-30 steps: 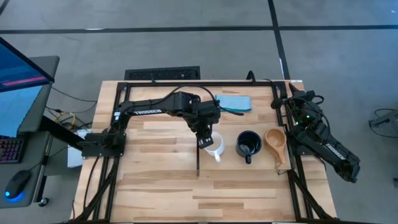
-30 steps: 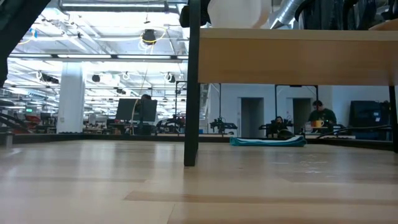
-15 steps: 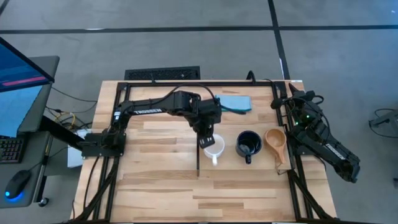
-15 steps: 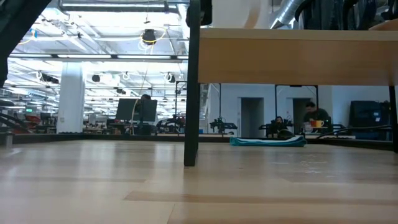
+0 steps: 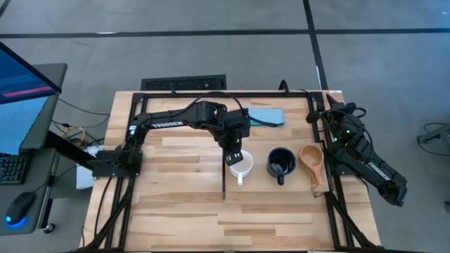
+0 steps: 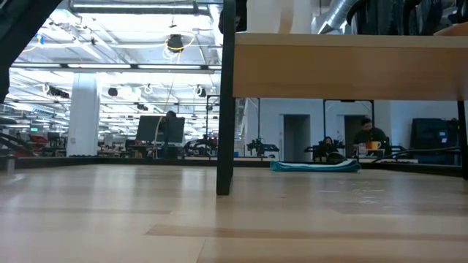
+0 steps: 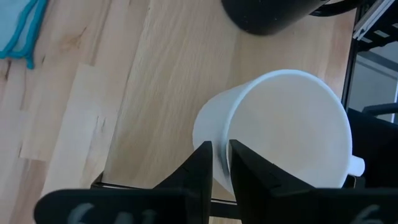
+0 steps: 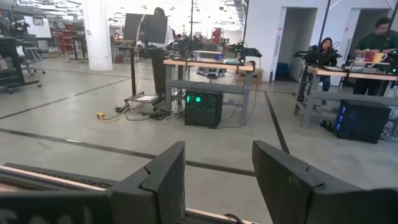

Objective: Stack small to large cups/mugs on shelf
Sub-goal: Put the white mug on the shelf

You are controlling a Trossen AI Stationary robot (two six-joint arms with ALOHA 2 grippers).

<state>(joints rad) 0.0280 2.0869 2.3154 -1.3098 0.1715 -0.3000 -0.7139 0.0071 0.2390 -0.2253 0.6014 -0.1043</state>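
Note:
The white mug (image 5: 241, 166) stands at the left end of the pale-wood shelf (image 5: 271, 191), a raised panel with a black strip along its left edge. The glossy black mug (image 5: 280, 163) is to its right. The tan wooden cup (image 5: 311, 159) follows, with its pointed handle toward the near edge. My left gripper (image 5: 234, 156) is over the white mug's far side and shut on it. In the low view the white mug (image 6: 270, 14) shows on top of the shelf (image 6: 351, 66). My right gripper (image 5: 325, 111) waits open at the table's far right corner. My left gripper (image 7: 219, 165) pinches the white mug's wall at the rim (image 7: 221, 134), on the side away from the handle. One finger (image 7: 244, 171) is inside the mug and the other (image 7: 198, 171) outside. The fingers come from above, pointing down. The mug is upright, its base at the shelf top.
A folded blue cloth (image 5: 266, 115) lies near the table's far edge, behind the shelf. A black shelf leg (image 6: 224, 109) stands on the table. Bare wood stretches across the table's left and near parts. People sit at desks in the room beyond.
My left gripper, still shut on the white mug, has shifted slightly toward the table's right and far side. The mug has moved with it and turned a little, its handle swinging toward the near edge.

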